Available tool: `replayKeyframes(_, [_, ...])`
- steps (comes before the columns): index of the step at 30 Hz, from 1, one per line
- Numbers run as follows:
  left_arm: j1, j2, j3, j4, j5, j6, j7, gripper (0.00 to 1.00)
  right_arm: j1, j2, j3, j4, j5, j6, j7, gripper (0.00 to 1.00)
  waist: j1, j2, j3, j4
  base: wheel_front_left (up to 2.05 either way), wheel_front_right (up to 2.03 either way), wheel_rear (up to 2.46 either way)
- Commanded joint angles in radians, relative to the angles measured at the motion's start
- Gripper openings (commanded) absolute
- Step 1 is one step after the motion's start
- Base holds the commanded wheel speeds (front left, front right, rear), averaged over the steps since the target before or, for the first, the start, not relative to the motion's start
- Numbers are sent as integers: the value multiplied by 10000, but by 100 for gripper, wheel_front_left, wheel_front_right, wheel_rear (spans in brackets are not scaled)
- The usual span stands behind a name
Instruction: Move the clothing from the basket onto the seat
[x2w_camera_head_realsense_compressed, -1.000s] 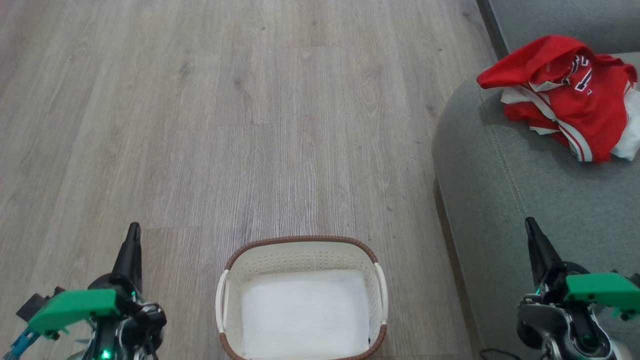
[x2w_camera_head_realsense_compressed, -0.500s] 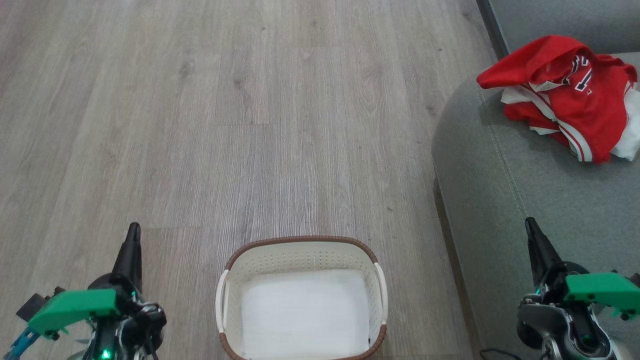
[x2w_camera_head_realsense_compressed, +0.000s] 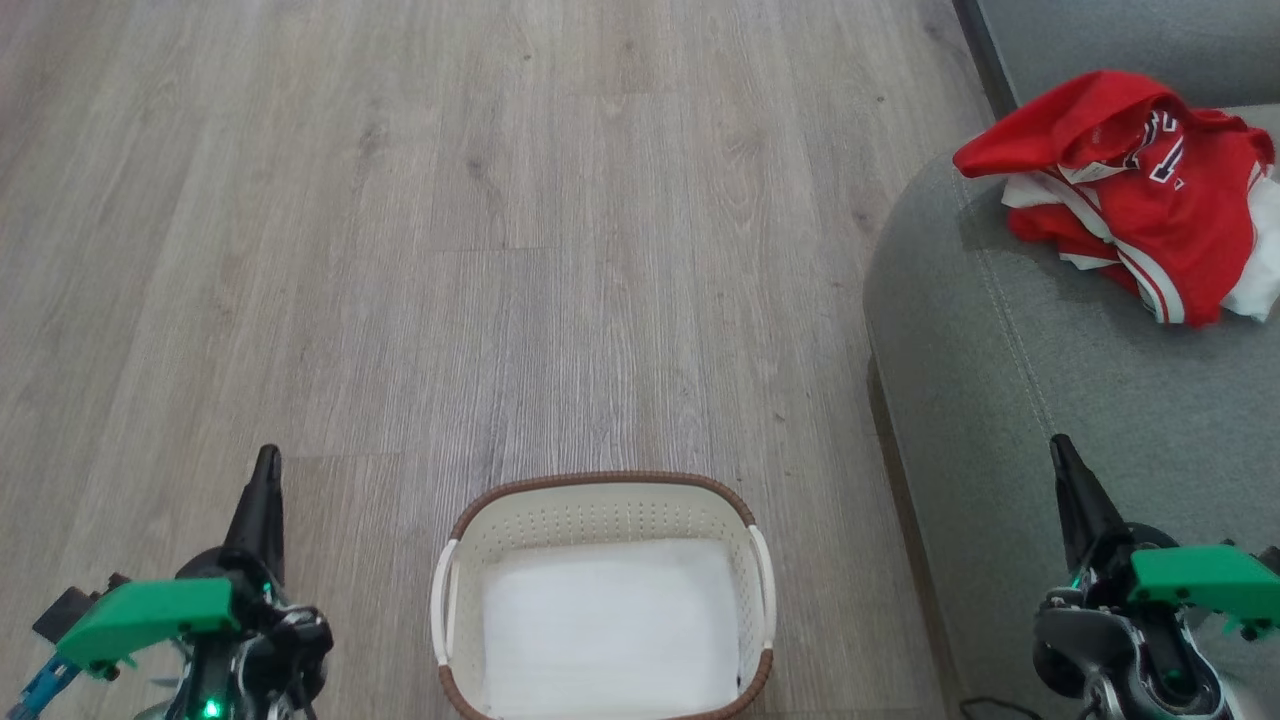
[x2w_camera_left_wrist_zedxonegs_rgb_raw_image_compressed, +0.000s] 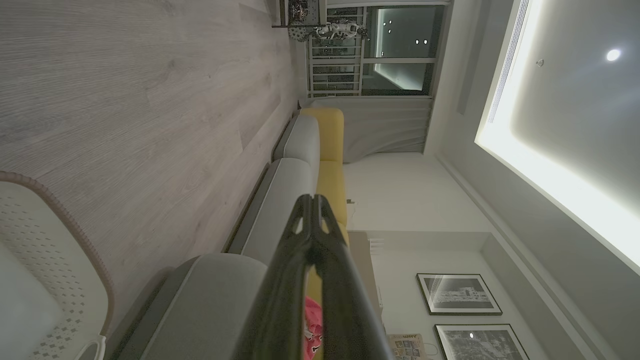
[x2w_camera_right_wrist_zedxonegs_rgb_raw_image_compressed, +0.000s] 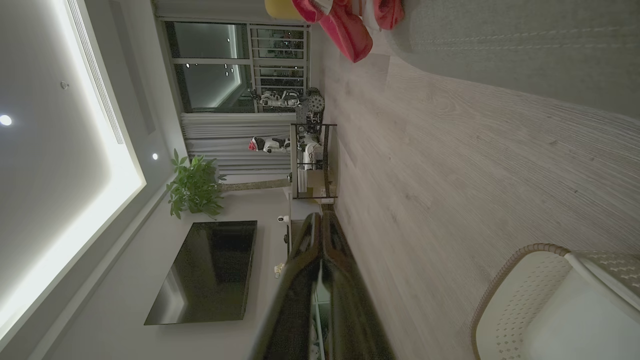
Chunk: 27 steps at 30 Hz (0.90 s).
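Red clothing (x2w_camera_head_realsense_compressed: 1130, 190) well beyond right gripper (x2w_camera_head_realsense_compressed: 1058, 448)

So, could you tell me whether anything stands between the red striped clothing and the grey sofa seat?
Nothing visible does: the crumpled red, white-striped clothing already lies directly on the grey-green fabric seat, away from the white perforated basket.

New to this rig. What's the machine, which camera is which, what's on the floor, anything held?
It is a wheeled robot with two arms, each ending in two long dark fingers. The head view looks down from its head: left gripper lower left, right gripper lower right, both shut and holding nothing. The two sideways pictures come from cameras on the wrists, looking along those fingers. On the wooden floor stands a white basket, no red fabric visible inside. The red clothing lies piled on the grey seat at the right.
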Motion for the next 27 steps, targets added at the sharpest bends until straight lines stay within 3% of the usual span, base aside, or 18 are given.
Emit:
replayKeyframes(1, [-494, 84, 368, -273, -17, -65, 84, 0, -532, -54, 180, -389, 58, 83, 30, 0, 0, 0, 0, 0, 0, 0, 0])
replayKeyframes(27, [-494, 83, 370, -273, -16, -65, 86, 0, -532, -54, 180, -389, 58, 83, 29, 0, 0, 0, 0, 0, 0, 0, 0])
